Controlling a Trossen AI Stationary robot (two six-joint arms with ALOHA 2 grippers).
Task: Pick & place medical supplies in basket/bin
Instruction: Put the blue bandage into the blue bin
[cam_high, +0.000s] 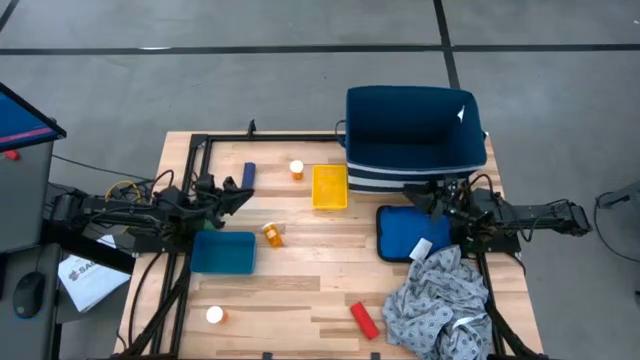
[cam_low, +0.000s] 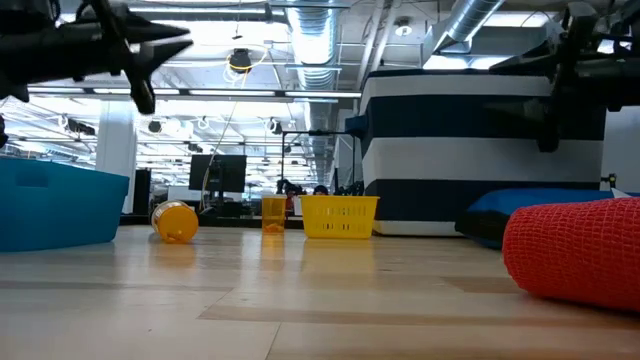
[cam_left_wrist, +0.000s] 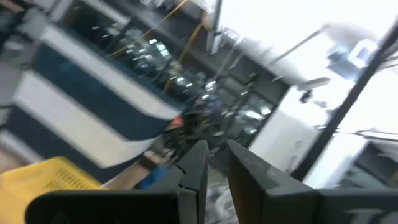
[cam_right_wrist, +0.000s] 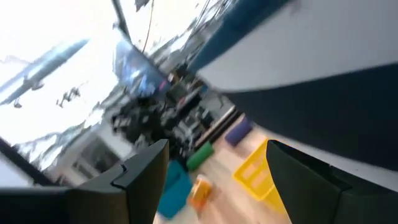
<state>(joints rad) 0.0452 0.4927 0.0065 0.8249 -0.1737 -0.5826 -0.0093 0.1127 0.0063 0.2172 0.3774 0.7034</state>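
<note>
In the high view, one orange pill bottle (cam_high: 297, 169) stands on its base beside the yellow basket (cam_high: 329, 187). Another (cam_high: 272, 234) lies on its side, and a third (cam_high: 214, 315) stands near the front left. The blue cylinder (cam_high: 249, 173) and the red cylinder (cam_high: 364, 320) lie flat. The grey patterned cloth (cam_high: 440, 300) is heaped at the front right. My left gripper (cam_high: 236, 194) hovers above the table between the blue cylinder and the small blue bin (cam_high: 222, 251), with a narrow gap between its fingers (cam_left_wrist: 216, 168). My right gripper (cam_high: 438, 200) hovers open (cam_right_wrist: 217, 168) over the flat blue tray (cam_high: 400, 230). Neither holds anything.
A large navy and white striped bin (cam_high: 415, 140) stands at the far right, just behind my right gripper. A small white item (cam_high: 421, 248) lies on the blue tray. Bare wood shows in the middle and along the front centre. In the low view the red cylinder (cam_low: 575, 250) sits close to the near edge.
</note>
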